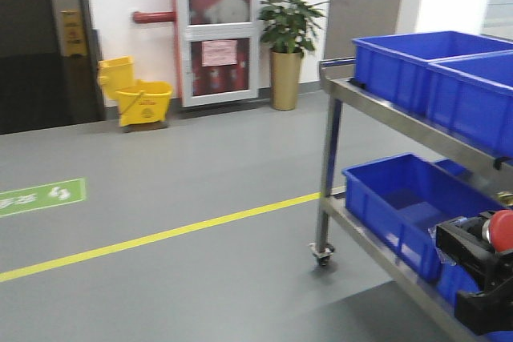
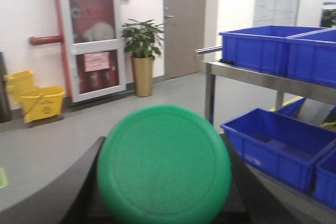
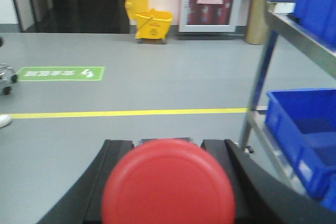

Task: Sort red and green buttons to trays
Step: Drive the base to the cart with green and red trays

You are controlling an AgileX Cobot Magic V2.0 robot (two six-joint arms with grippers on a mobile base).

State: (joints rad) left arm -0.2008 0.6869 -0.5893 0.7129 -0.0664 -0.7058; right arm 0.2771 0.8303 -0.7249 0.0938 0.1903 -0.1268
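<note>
The jaws of the left gripper (image 2: 163,148) pinch the green button (image 2: 164,169), whose round dome fills the foreground of the left wrist view. The jaws of the right gripper (image 3: 167,150) likewise pinch the red button (image 3: 168,190). Both buttons are held in the air above the grey floor (image 1: 200,166), beside a steel trolley (image 1: 329,158) carrying deep blue crates (image 1: 401,70) on two shelves. Farther off, a yellow line (image 1: 160,238) crosses the floor, and a yellow mop bucket (image 1: 144,102) and a potted plant (image 1: 287,38) stand by the far wall.
</note>
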